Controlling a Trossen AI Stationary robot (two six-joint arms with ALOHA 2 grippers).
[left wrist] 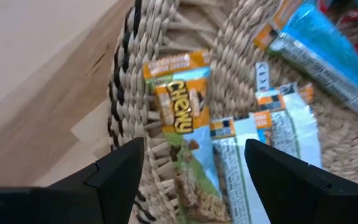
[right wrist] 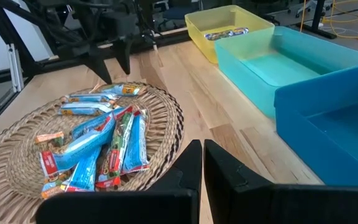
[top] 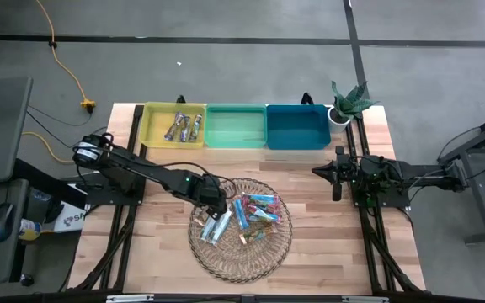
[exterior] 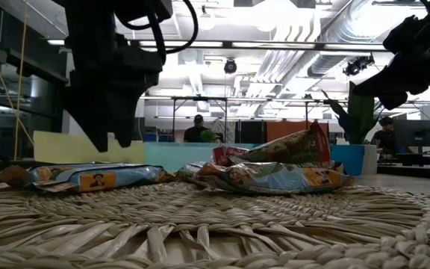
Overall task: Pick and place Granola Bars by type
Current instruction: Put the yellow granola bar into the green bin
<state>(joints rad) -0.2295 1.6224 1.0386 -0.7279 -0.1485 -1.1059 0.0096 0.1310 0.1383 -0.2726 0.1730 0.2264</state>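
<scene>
The left gripper (top: 218, 204) hangs over the left edge of the round wicker tray (top: 226, 261), with its jaws spread wide and nothing between them. In the left wrist view its two dark fingers (left wrist: 114, 171) stand on both sides of a granola bar with an orange and green wrapper (left wrist: 182, 146), which lies on the woven rim below them; the fingers do not touch it. Just beside this bar lies a light blue-white bar (left wrist: 272, 134), and a brighter blue one (left wrist: 328, 50) lies farther in.

The rest of the granola bars (top: 247, 215) lie in a loose pile on the tray, some on top of others. In the low view a light blue bar (exterior: 95, 177) lies flat on the wicker under the left gripper, and a small heap of bars (exterior: 275, 168) rests near the middle of the tray.

Three bins stand in a row at the far edge of the table (top: 327, 244): a yellow bin (top: 154, 135) with a few brown-silver bars (top: 183, 126) inside, a green bin (top: 236, 126), and a blue bin (top: 297, 128). A small potted plant (top: 346, 103) stands just beside the blue bin.

The right gripper (top: 337, 189) waits at the right side of the table, well apart from the tray, with its jaws pressed together and holding nothing.
</scene>
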